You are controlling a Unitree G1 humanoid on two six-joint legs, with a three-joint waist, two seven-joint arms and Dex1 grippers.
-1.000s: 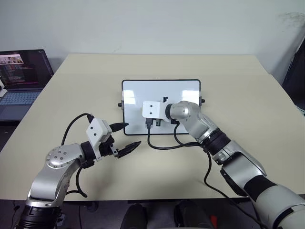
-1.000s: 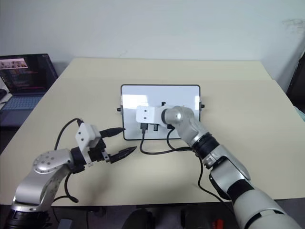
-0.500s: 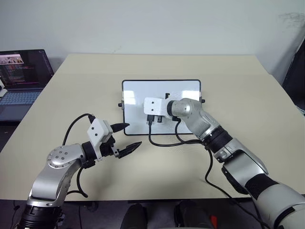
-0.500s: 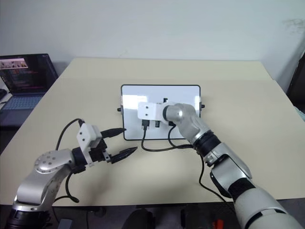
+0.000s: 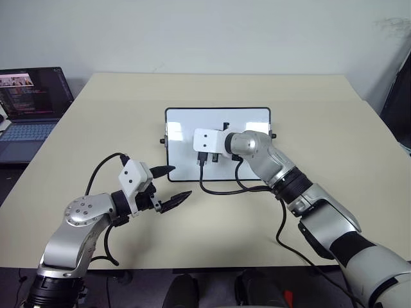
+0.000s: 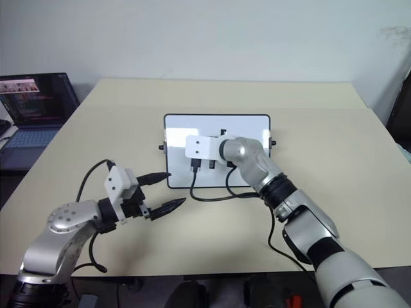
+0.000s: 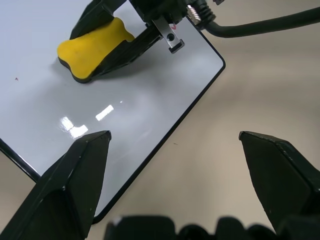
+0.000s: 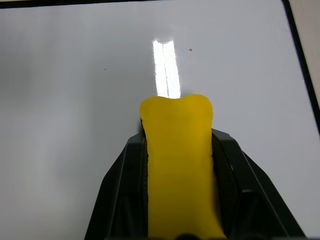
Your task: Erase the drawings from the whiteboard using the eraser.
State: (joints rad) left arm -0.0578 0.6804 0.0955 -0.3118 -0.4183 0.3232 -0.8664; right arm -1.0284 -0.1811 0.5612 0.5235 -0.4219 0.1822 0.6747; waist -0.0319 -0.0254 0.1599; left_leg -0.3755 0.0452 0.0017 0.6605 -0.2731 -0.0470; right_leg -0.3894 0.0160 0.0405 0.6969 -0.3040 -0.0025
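My right claw (image 8: pixel 177 200) is clamped on the yellow eraser (image 8: pixel 177 160), pressing its tip onto the whiteboard (image 5: pixel 250 119), which lies flat mid-counter (image 5: pixel 96 115). My left claw (image 5: pixel 172 185) hovers with fingers spread wide just off the board's near left corner. A laptop (image 5: pixel 29 106) sits far left.

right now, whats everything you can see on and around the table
table: one, beige, under everything
whiteboard: one, glossy white with thin black frame, flat at the table's middle; tiny red specks on it in the wrist views
eraser: one, yellow, pressed against the whiteboard
laptop: one, dark, screen lit, off the table's far left edge
cables: black, looping off the arms over the table
left gripper: one, black fingers open, near the whiteboard's near left corner
right gripper: one, black, shut on the eraser over the whiteboard
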